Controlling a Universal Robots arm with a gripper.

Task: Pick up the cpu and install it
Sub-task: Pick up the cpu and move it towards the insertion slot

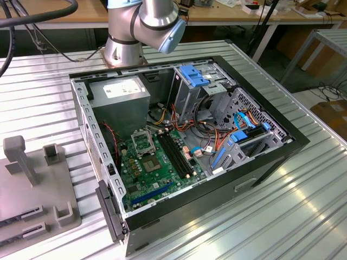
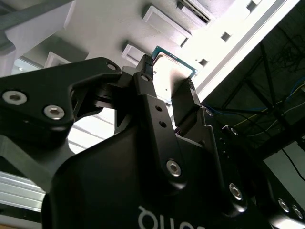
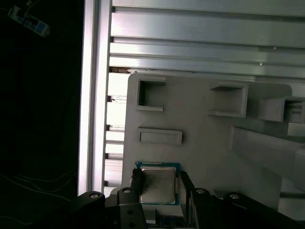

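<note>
- Currently we have the gripper [image 3: 159, 187] clenched on the cpu [image 3: 156, 184]. Its fingers [image 3: 137, 181] pinch two opposite edges, with the metal top facing the first wrist view.
- In the second wrist view, the cpu [image 2: 172, 71] sits right at the fingertips in the same grasp.
- We see the cpu over the grey fixture [image 3: 205, 138], near that fixture's edge. It is lifted clear, not touching.
- On the exterior view's left, the grey fixture [image 1: 32, 184] lies at the desk [image 1: 303, 206] edge, apart from the computer case [image 1: 271, 157] mid-desk.
- To us, the socket [image 1: 142, 142] on the motherboard [image 1: 162, 176] looks empty.
- Our read: the grasp is made, and the install is not yet done.
</note>
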